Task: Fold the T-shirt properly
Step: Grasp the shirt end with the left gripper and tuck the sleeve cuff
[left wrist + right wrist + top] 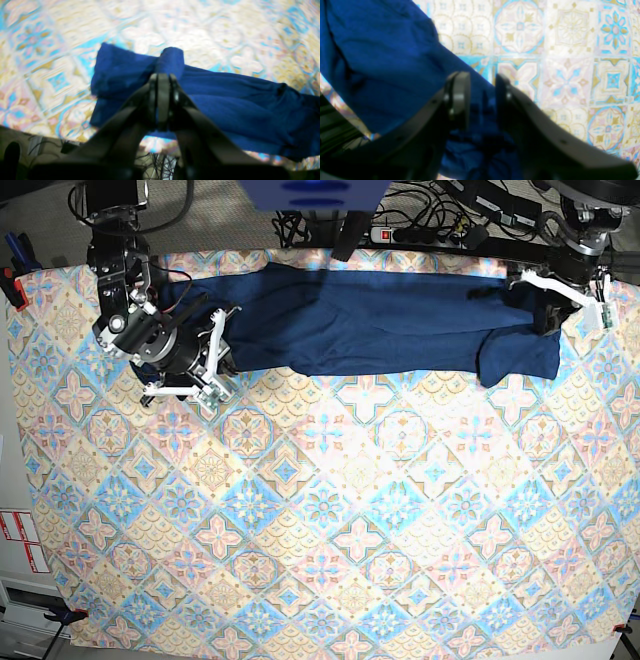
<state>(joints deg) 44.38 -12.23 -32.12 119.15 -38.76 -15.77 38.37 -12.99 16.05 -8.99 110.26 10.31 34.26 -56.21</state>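
The dark navy T-shirt (380,320) lies stretched in a long band along the far edge of the table. In the left wrist view my left gripper (163,77) is shut on a bunched fold of the T-shirt (225,100), lifted above the cloth. In the base view the left gripper (548,315) is at the band's right end. My right gripper (222,345) is at the band's left end. In the right wrist view the right gripper (482,95) is open, and the T-shirt's fabric (382,62) lies under and between the jaws.
A pastel patterned tablecloth (330,530) covers the table. A power strip and cables (430,230) lie just beyond the far edge. A red clamp (10,280) sits at the left edge. The table's far edge runs close behind the shirt.
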